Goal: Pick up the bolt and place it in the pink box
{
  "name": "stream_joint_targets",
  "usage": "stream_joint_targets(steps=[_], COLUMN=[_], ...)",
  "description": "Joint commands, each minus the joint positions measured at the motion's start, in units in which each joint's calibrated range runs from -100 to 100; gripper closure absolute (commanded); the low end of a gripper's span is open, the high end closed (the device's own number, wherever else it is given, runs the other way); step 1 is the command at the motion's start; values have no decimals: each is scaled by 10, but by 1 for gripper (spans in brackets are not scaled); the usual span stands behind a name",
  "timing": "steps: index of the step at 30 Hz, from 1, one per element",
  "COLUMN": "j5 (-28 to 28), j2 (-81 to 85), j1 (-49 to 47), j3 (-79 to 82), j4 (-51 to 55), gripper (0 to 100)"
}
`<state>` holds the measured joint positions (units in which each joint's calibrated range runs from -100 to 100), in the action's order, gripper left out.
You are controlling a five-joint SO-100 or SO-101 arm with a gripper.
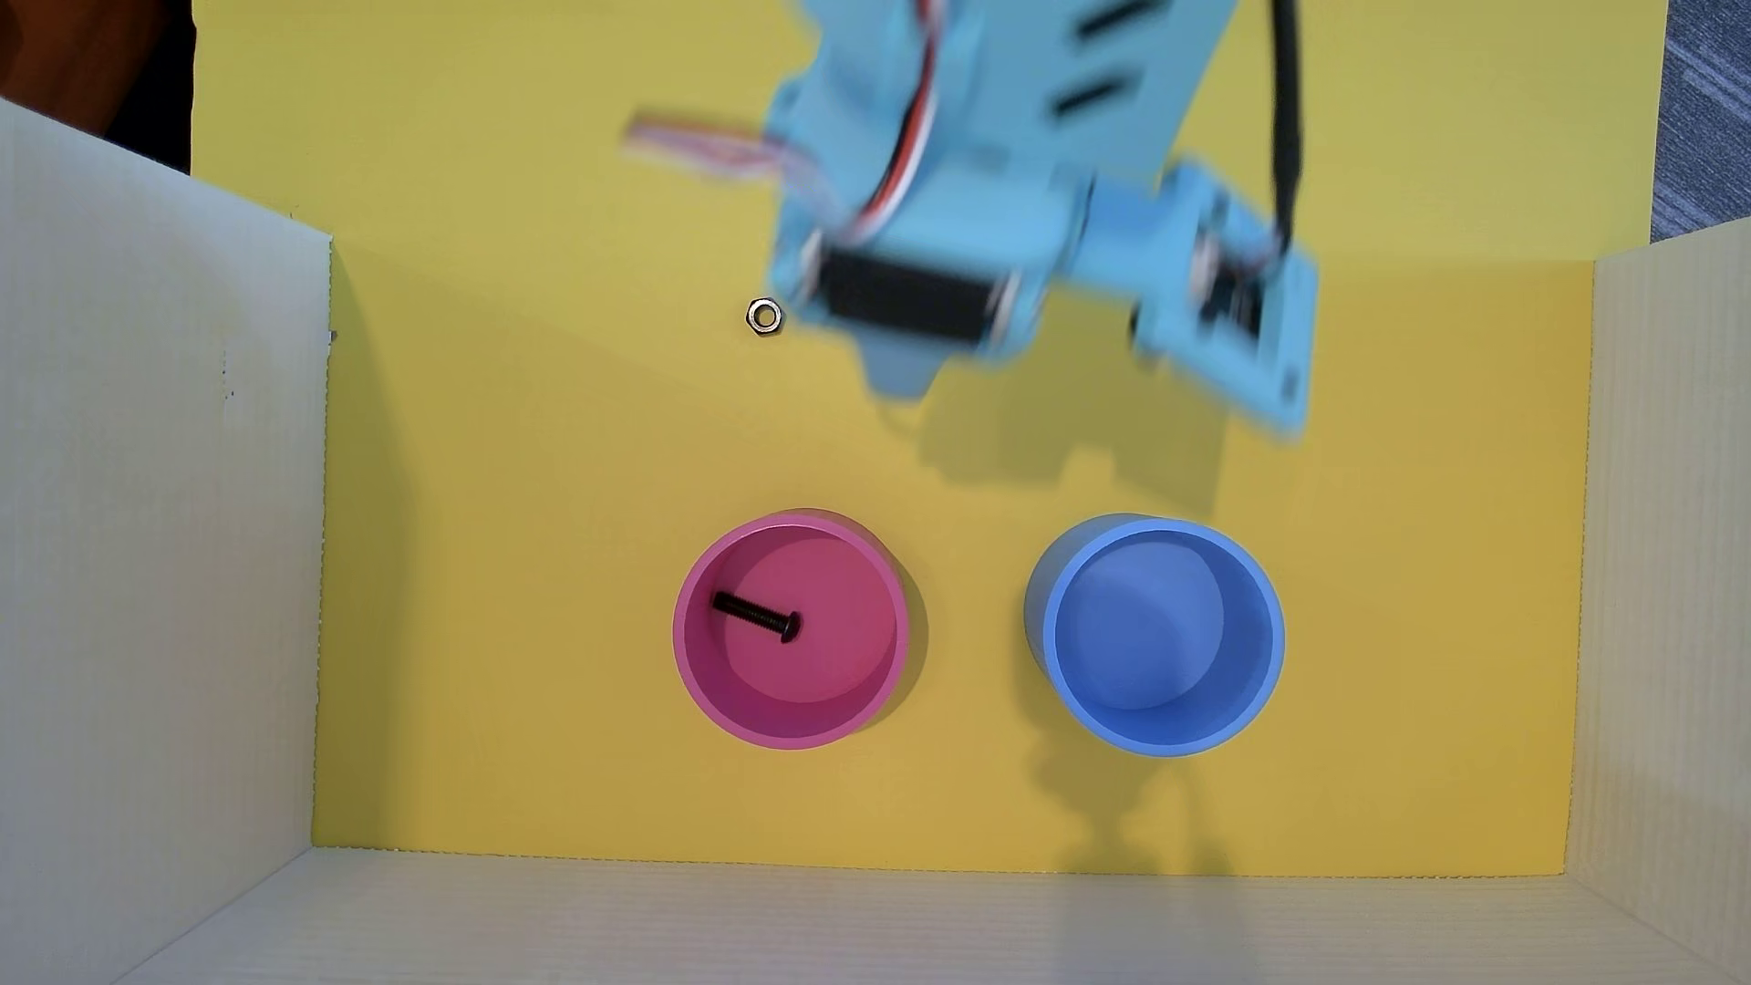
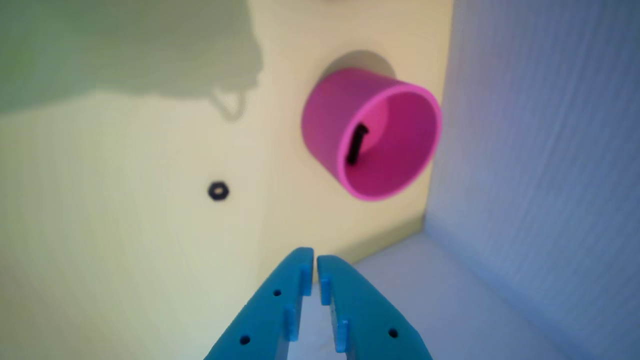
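— Where's the bolt [image 1: 756,617]?

— Lying on the floor of the pink box [image 1: 699,682], toward its left side in the overhead view.

— And the gripper [image 2: 315,260]?

— Blurred from above. In the wrist view its 2 jaws are nearly together, a thin gap between the tips, nothing in them.

— Anything else?

— 1 silver nut [image 1: 764,316] on the yellow mat [image 1: 493,474], and a blue cup [image 1: 1061,663] beside the pink one.
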<state>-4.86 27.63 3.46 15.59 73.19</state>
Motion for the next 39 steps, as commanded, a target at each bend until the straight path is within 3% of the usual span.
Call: stream_joint_targets(steps=[1,7,13,17,28,39], j5=[-17,-14,-11,20,25,53], j2=[154,373,565,698,710,711], j1=[-19,-20,-20,-26,-95,-92], j3=[239,472,582,642,830,808], j4=[-120,-255,-265,-263,-239,-144], gripper=[99,99,99,99,99,99])
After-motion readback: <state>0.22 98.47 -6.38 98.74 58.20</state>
